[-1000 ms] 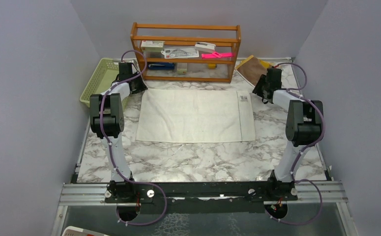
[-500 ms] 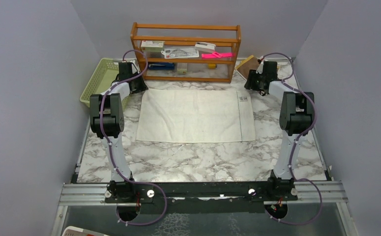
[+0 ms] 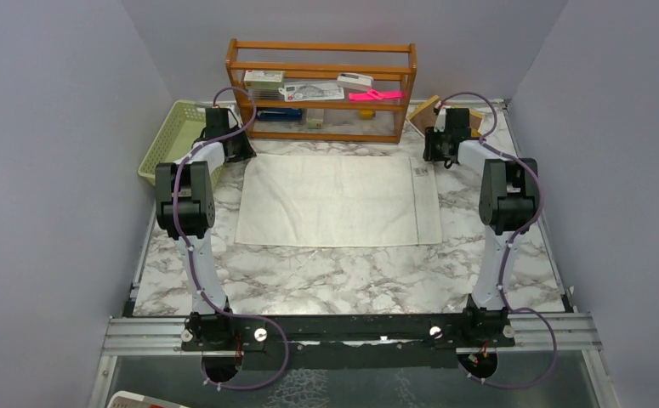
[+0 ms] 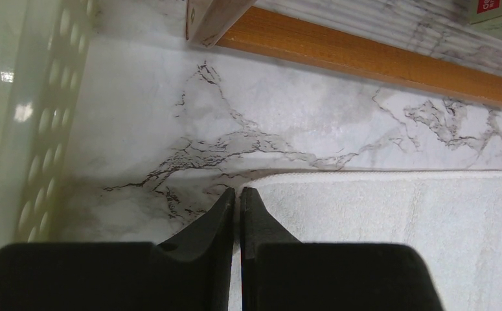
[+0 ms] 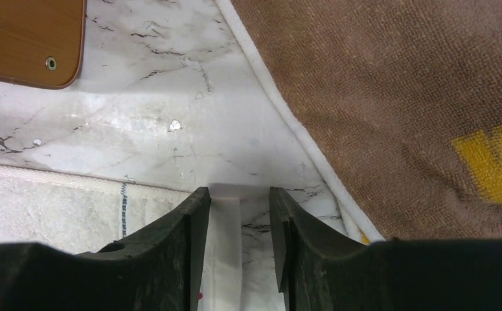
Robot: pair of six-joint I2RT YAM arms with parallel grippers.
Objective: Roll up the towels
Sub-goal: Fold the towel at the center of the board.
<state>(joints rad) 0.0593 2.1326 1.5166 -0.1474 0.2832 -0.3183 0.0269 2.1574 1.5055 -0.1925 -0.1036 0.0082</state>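
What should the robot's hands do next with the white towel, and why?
Probably the right hand should dip and close on the far corner of the white towel. It stands open astride that edge, while the left hand is shut at the other far corner, so both could then start the roll.
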